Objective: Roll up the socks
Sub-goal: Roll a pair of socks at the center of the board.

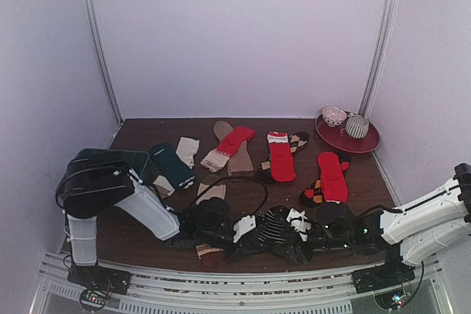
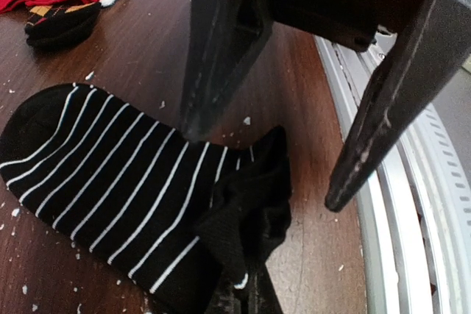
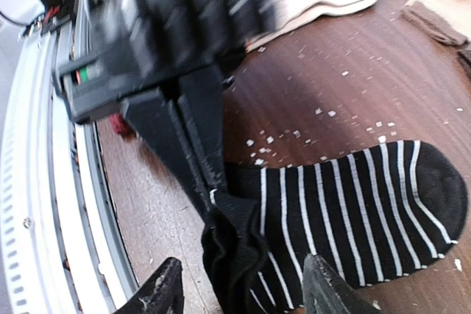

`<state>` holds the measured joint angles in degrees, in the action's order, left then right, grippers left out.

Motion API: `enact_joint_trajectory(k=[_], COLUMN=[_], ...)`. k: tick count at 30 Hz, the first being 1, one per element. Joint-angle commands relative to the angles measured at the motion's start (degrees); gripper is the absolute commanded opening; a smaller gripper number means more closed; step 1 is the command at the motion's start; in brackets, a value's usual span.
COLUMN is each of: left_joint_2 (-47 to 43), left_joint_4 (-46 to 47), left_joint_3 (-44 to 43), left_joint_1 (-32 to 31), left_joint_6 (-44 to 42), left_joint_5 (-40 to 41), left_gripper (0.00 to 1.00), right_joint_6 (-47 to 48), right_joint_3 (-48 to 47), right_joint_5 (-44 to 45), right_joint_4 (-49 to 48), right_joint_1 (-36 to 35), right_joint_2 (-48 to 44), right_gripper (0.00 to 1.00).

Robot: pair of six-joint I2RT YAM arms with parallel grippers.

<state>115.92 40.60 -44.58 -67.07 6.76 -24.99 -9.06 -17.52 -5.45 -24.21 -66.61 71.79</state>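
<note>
Striped sock (image 3: 353,211) pinched at cuff (image 3: 229,244).
Left claw (image 3: 211,195) clamped on the bunched cuff; right claw (image 3: 246,292) open, astride it. Light, floppy knit, so probably best held at the cuff.

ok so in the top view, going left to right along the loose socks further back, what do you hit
dark teal sock → cream sock → slanted red sock lying on a tan sock → white-cuffed red sock → rightmost red sock on an argyle sock → red plate
</note>
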Motion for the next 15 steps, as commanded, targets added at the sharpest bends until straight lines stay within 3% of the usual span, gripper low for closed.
enact_joint_trajectory(k=[1,8,10,15], left_joint_2=[2.09,2.28,2.42,2.55], left_joint_4=[-6.64,-6.84,-6.86,-6.82], left_joint_3=[0.55,0.54,0.54,0.65], left_joint_1=[0.44,0.69,0.71,0.80], left_joint_6=[1.07,1.10,1.11,1.06], left_joint_5=[0.03,-0.11,-0.20,-0.33], left_gripper=[0.00,0.00,0.00,0.00], right_joint_6=[2.72,2.09,1.36,-2.27], right_joint_3=[-1.82,-2.63,-2.80,-3.43], right_joint_5=[3.16,6.31,7.17,11.87], right_joint_4=[-4.27,-4.84,-5.47,-4.00], right_joint_1=[-2.47,-4.51,-4.75,-4.76], right_joint_2=[3.80,8.80,9.79,11.61], right_gripper=[0.56,0.55,0.51,0.03])
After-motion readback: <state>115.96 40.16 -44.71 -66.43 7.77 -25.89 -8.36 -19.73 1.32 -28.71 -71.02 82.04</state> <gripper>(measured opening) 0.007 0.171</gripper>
